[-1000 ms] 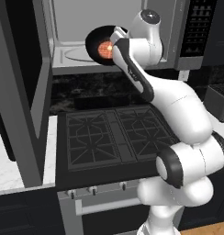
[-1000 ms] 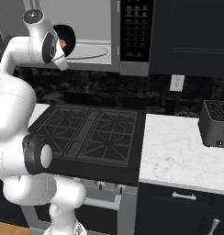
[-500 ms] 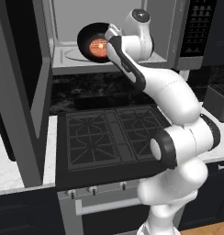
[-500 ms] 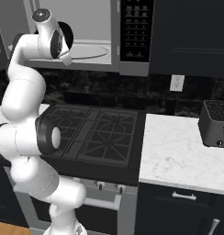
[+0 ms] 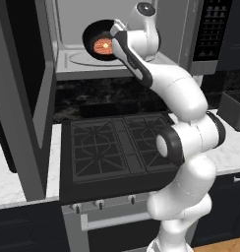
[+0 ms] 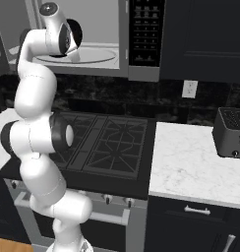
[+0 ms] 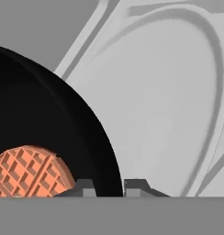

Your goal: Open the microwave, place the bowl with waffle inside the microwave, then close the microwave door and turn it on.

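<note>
The microwave [image 5: 63,71] stands open above the stove, light grey inside, with its round turntable [image 7: 173,101] on the floor. The microwave door [image 5: 23,98] is swung out to the left. My gripper [image 5: 115,38] reaches into the cavity and is shut on the rim of the bowl with waffle [image 5: 98,34], a black bowl tilted toward the camera over the turntable, the orange waffle [image 5: 103,46] in it. In the hand view the gripper [image 7: 104,187] pinches the bowl's rim [image 7: 49,105], with the waffle [image 7: 26,172] to the left. The bowl's dark edge [image 6: 77,30] shows behind the hand.
A black gas stove [image 5: 117,147] lies under the microwave. The open door hangs over the left counter [image 5: 9,182]. The black button panel [image 6: 141,29] is at the microwave's right. A toaster [image 6: 232,133] sits on the white counter [image 6: 186,167] to the right.
The arm has carried the bowl leftward and deeper into the microwave cavity; the hand has risen and swung over the turntable. The grip has not changed.
</note>
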